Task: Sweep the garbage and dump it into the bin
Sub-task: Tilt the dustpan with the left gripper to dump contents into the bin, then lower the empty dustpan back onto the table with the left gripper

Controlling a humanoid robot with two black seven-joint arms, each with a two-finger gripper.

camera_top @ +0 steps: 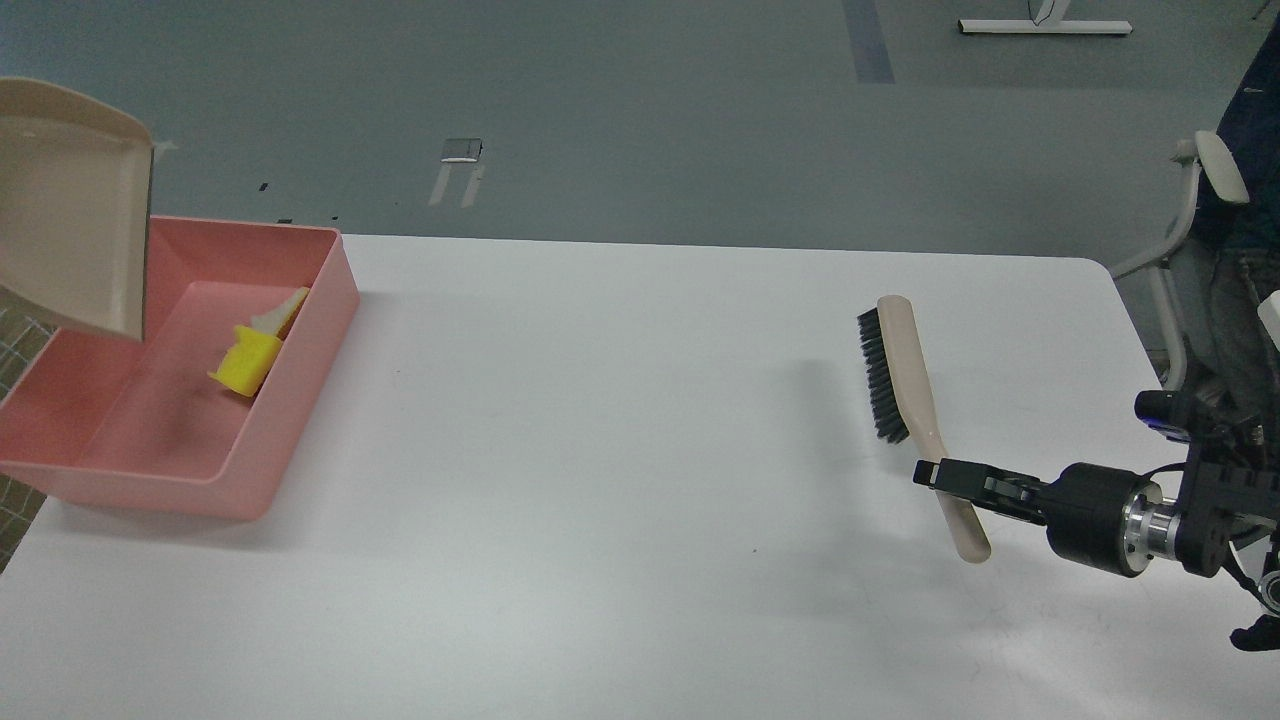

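Observation:
The pink bin stands at the table's far left. Inside it, against the right wall, lie the yellow chunk and the pale bread slice. The beige dustpan hangs tipped steeply over the bin's left part and is empty; the left gripper holding it is out of view. My right gripper is at the right, shut on the handle of the beige brush, whose black bristles face left.
The white table reaches from the bin to the brush. A chair with a seated person stands beyond the table's right edge. The table's left edge drops off just past the bin.

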